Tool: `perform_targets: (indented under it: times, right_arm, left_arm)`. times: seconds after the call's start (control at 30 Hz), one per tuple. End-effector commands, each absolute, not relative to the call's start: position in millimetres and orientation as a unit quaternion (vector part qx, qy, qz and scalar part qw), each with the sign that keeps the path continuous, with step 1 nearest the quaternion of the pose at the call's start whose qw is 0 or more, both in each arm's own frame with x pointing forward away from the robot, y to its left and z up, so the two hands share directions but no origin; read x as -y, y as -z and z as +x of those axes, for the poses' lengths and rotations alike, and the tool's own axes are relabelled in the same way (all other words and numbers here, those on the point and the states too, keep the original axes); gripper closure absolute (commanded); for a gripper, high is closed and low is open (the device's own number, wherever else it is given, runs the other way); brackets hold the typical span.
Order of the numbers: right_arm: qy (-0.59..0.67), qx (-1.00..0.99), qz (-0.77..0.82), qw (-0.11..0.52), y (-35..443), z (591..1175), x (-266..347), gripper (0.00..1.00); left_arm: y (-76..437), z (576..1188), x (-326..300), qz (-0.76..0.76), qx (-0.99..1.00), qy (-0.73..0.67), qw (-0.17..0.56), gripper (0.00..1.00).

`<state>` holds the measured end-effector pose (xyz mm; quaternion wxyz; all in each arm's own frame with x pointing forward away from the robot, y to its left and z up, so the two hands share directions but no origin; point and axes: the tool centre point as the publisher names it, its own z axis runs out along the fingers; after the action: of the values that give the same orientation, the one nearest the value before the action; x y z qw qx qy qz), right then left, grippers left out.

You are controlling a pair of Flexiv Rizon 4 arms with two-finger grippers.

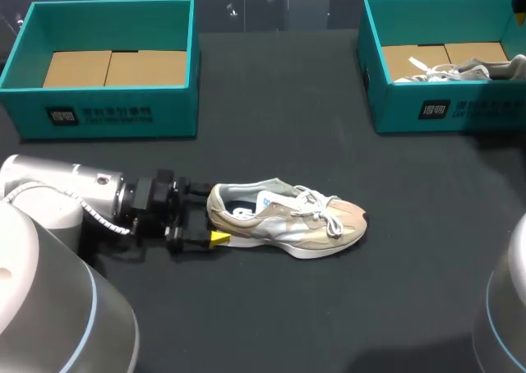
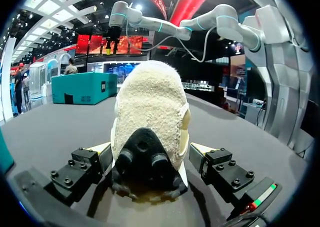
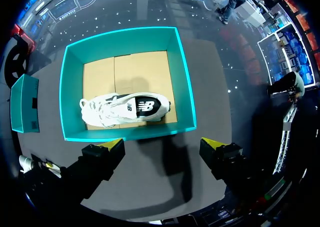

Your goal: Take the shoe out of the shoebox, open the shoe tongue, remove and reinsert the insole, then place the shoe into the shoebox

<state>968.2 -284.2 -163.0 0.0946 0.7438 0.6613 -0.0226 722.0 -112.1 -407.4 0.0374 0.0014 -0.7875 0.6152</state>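
A beige and tan shoe point(image 1: 288, 219) stands on its sole on the black table, toe toward my right side. My left gripper point(image 1: 208, 222) is at its heel. In the left wrist view the fleecy heel point(image 2: 150, 112) sits between the open fingers point(image 2: 100, 154), with a narrow gap at each side. A second, white shoe point(image 3: 125, 108) stands on its sole in the right teal shoebox point(image 3: 182, 77). My right gripper point(image 3: 164, 146) hangs open high above that box's near wall, holding nothing. In the head view the white shoe point(image 1: 460, 69) shows inside the box point(image 1: 444, 110).
An open teal shoebox point(image 1: 107, 114) with a bare cardboard bottom stands at the back left. Both boxes sit along the far edge. Black tabletop point(image 1: 329, 307) spreads in front of and to the right of the beige shoe.
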Motion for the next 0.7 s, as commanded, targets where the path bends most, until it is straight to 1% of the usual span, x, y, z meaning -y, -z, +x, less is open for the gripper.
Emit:
perform_targets:
  times: [0.03, 0.7]
  right_arm:
    - [0.023, -0.661, 0.744, 0.094, 162.9, 968.3, 284.4, 0.0]
    - [0.023, -0.661, 0.744, 0.094, 162.9, 968.3, 284.4, 0.0]
  left_arm:
    - [408.4, 719.1, 115.9, -0.001, 0.787, -0.616, 0.04, 0.0]
    - [406.1, 714.6, 124.3, 0.011, 0.783, -0.621, 0.029, 0.0]
